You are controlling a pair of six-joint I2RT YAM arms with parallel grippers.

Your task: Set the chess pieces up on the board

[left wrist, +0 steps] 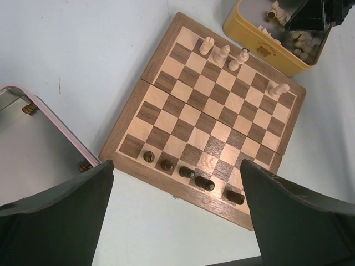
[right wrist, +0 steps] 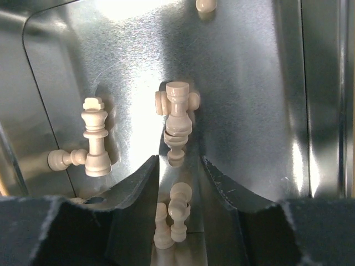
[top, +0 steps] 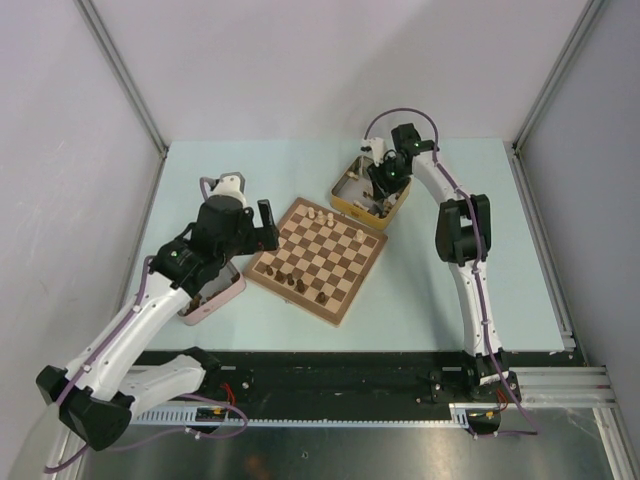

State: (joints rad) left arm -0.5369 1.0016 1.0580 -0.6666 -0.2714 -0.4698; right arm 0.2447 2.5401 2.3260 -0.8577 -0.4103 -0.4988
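Observation:
The board (top: 318, 258) lies mid-table, turned diagonally. In the left wrist view the board (left wrist: 211, 119) has several dark pieces (left wrist: 187, 172) on its near row and several pale pieces (left wrist: 222, 54) on its far row. My left gripper (top: 250, 225) hovers over the table at the board's left edge, wide open and empty, its fingers (left wrist: 299, 221) far apart. My right gripper (top: 385, 185) is down inside the yellow tin (top: 352, 190). In the right wrist view it (right wrist: 179, 163) is open a little, straddling a lying pale pawn (right wrist: 180, 213) without touching it.
The pink tin (top: 215, 298) sits left of the board under my left arm, with dark pieces (left wrist: 84, 165) along its wall. More pale pieces lie on the yellow tin's metal floor (right wrist: 249, 83): a king (right wrist: 95, 141), a taller piece (right wrist: 177, 119) and a second pawn (right wrist: 163, 230).

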